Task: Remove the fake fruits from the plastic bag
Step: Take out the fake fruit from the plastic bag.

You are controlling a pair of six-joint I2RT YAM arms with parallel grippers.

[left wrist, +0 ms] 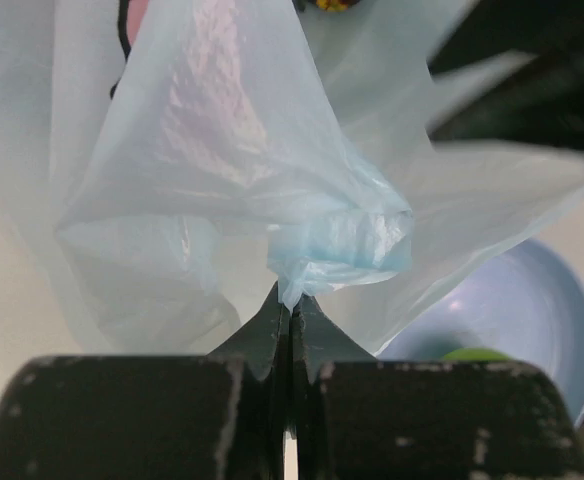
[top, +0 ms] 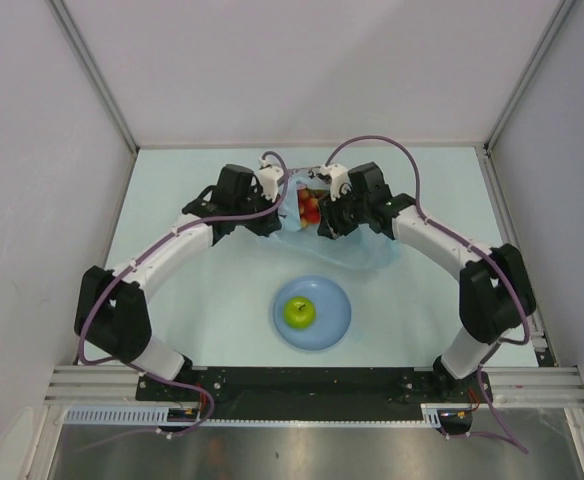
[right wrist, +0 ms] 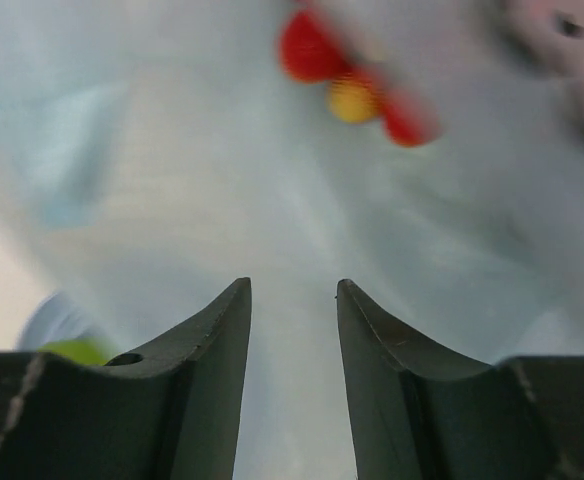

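Plastic bag [top: 367,250] lies at twelve o'clock from the plate [top: 337,325]; your left gripper [left wrist: 290,310] pinches its film; right gripper [right wrist: 292,330] stands narrowly parted; steer it onto the fake fruits [top: 310,207], not film.

Both arms are the same build, really: left arm [top: 172,245] at 8 o'clock, right arm [top: 432,232] at 4 o'clock. White tube links, chunky black joint housings, and a purple cable [top: 370,140] looping along each. The left gripper [left wrist: 290,310] is matte black with pale scuffs. The right gripper [right wrist: 292,285] is too, with a tiny round hole [right wrist: 122,358] at 8 o'clock.
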